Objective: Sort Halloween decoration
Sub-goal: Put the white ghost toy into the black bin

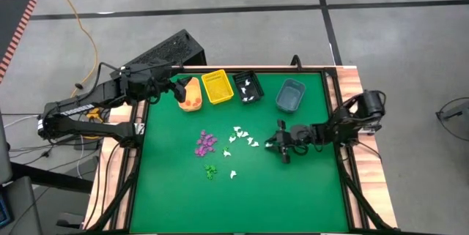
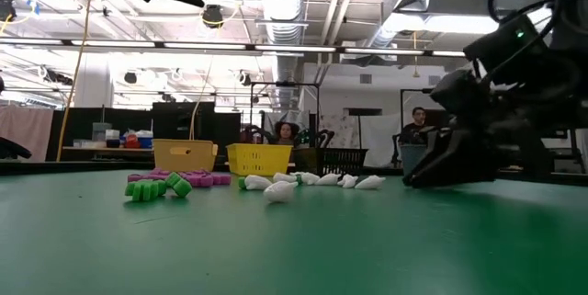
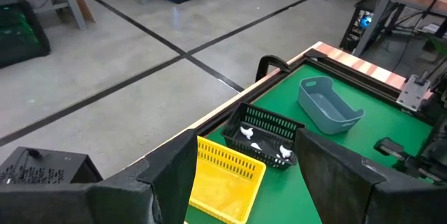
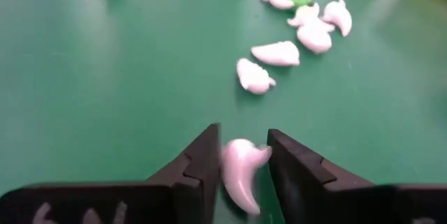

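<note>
The Halloween decoration lies loose mid-table: a purple cluster (image 1: 207,142), white pieces (image 1: 242,137) and green ones (image 1: 210,170). My right gripper (image 1: 283,147) is low over the table just right of the white group, part open around one white trinket (image 4: 241,172). More white pieces (image 4: 276,53) lie ahead of it. My left gripper (image 1: 178,88) hangs open and raised above the orange bin (image 1: 193,96) at the far left, holding nothing. The white trinket lies between my right gripper's two open fingers, at their free ends. The fingers come slanting down from the table's right side. The gripper is down at the table top; whether the trinket is lifted clear cannot be told.
Four small bins stand in a row along the far edge: orange, yellow (image 1: 218,87), black (image 1: 247,87) holding white pieces, and blue-grey (image 1: 290,96). The near half of the green mat (image 1: 242,206) has free room. People sit in the room beyond the table.
</note>
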`<action>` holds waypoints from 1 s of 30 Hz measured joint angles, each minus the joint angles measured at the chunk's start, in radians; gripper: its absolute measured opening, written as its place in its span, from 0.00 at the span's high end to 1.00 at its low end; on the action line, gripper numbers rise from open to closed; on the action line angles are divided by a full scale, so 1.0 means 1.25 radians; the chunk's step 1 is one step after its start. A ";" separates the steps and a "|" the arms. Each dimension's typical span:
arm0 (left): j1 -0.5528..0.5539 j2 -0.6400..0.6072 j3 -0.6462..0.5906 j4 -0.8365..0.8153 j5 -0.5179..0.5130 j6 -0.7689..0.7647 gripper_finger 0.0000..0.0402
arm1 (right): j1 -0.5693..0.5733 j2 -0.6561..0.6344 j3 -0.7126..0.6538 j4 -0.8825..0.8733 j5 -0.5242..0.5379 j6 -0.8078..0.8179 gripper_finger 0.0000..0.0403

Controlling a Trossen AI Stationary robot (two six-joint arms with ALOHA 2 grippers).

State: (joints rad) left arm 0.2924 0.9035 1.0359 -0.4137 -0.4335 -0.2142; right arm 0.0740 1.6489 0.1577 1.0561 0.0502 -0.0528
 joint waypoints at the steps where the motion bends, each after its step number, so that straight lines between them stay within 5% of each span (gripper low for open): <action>1: 0.000 0.000 0.000 0.000 0.000 0.000 0.42 | -0.002 0.016 0.001 0.009 0.000 0.002 0.66; 11: 0.000 0.000 0.000 -0.014 0.000 0.000 0.42 | -0.003 0.149 0.002 0.083 0.005 0.096 0.68; 23: 0.000 0.000 0.000 -0.013 0.000 0.000 0.42 | -0.003 0.143 0.002 0.091 0.024 0.247 0.90; 30: 0.000 0.000 0.000 -0.010 0.000 0.018 0.42 | -0.003 0.072 0.019 0.087 0.053 0.340 0.92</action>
State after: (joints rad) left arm 0.2921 0.9035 1.0358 -0.4267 -0.4335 -0.1913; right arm 0.0696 1.7388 0.1811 1.1647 0.1159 0.3725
